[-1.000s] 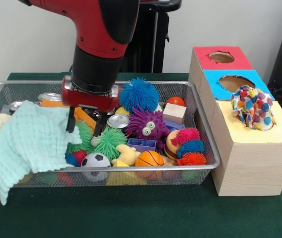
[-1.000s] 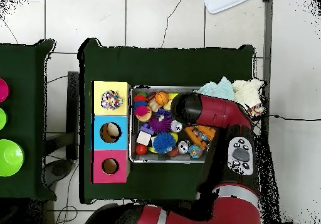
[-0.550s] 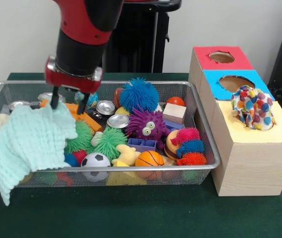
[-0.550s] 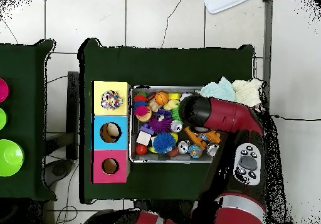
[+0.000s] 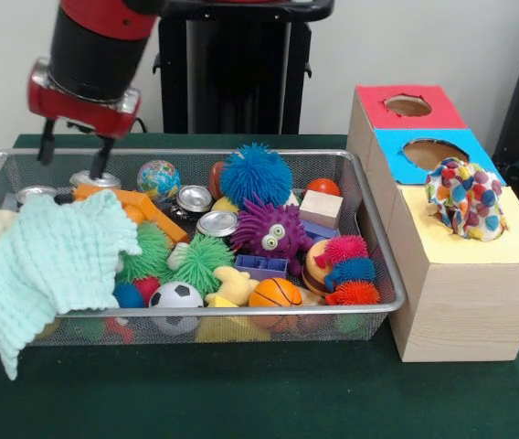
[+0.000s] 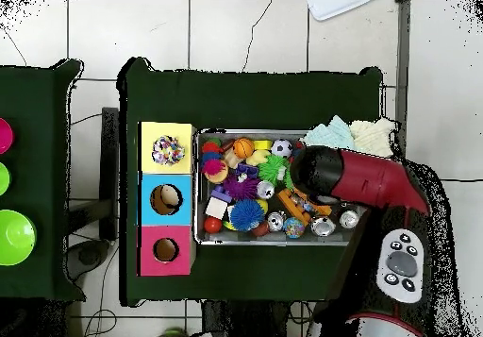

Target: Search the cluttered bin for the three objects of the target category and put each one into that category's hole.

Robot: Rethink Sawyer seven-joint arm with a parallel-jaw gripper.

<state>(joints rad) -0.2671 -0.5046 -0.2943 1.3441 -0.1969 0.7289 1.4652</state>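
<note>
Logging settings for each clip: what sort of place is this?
Probably a robotics lab: a wire bin crammed with toys on a green-covered table, a wooden sorting box with holes, and a tiled floor.

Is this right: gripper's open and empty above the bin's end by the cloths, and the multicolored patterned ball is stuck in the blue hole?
Not quite. The gripper is open and empty above the bin end by the cloths, but the multicolored patterned ball sits in the yellow section's hole, not the blue hole, which lies beside it. Both views show this.

Front view angled down, overhead straight down; both show bin (image 5: 369, 240).
</note>
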